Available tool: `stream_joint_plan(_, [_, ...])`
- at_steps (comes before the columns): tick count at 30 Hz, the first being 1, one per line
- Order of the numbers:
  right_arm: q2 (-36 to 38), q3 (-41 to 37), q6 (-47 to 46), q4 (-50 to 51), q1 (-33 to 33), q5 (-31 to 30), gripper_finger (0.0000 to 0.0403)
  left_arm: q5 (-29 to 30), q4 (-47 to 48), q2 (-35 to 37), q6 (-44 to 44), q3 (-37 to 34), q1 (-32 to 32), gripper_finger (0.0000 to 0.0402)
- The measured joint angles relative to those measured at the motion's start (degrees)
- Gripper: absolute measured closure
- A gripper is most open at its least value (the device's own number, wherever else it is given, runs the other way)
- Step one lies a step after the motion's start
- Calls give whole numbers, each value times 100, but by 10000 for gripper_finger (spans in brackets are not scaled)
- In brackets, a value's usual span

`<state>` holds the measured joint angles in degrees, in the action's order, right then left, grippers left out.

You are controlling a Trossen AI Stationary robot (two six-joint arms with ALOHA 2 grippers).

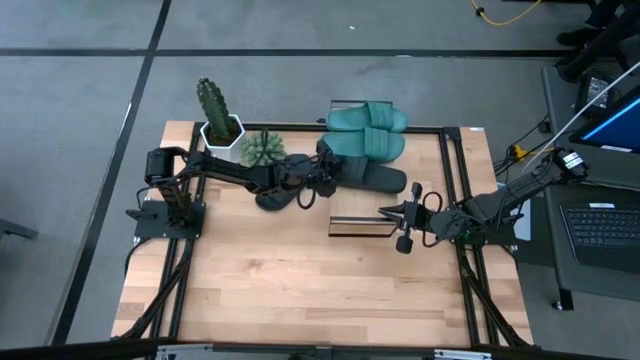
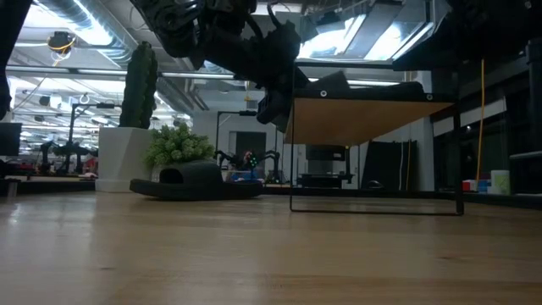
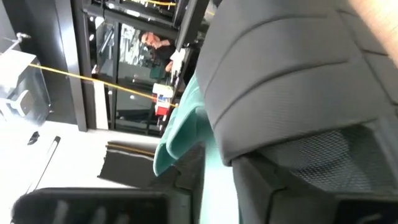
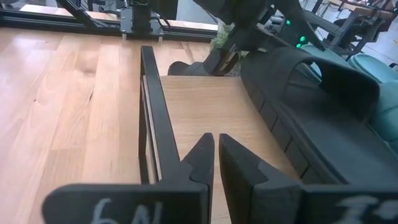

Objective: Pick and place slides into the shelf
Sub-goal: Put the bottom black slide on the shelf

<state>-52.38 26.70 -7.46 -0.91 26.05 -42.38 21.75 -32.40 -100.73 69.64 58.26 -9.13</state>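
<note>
- Broad butcher-block tabletop (image 1: 300, 290) of pale wood planks, edged by a thin black metal frame.
- Low rectangular shelf (image 4: 205, 106) with a smooth light wood plank top and slim black metal frame, standing at the table's far middle; two teal-green rubber slides (image 1: 368, 131) lying side by side on its far part, wide straps up.
- Matte black rubber slide with a wide arched strap (image 1: 365, 172) lying on the shelf top just before the teal pair, heel end at the left gripper (image 1: 322, 172), whose fingers are slightly open by that heel.
- Second black rubber slide (image 2: 193, 180) flat on the tabletop left of the shelf, open toe showing, beside the plants.
- Right gripper (image 1: 388, 212) level at the shelf's near edge, fingers (image 4: 239, 165) pressed almost together, nothing between them, apart from the black slide.
- Tall green cactus in a white pot (image 1: 217, 113) and a small leafy green plant (image 1: 263, 148) at the far left of the table.
</note>
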Motion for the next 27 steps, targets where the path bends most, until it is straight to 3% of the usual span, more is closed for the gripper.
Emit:
stream_joint_plan(10, [2,0,-4,-2,1,170,375,255,-31,0,9,0,1,279])
stream_joint_plan(20, [2,0,-4,-2,1,172,375,271,-27,0,9,0,36,278])
stream_joint_plan(27, [2,0,-4,-2,1,172,375,-245,52,7,-3,0,64,293])
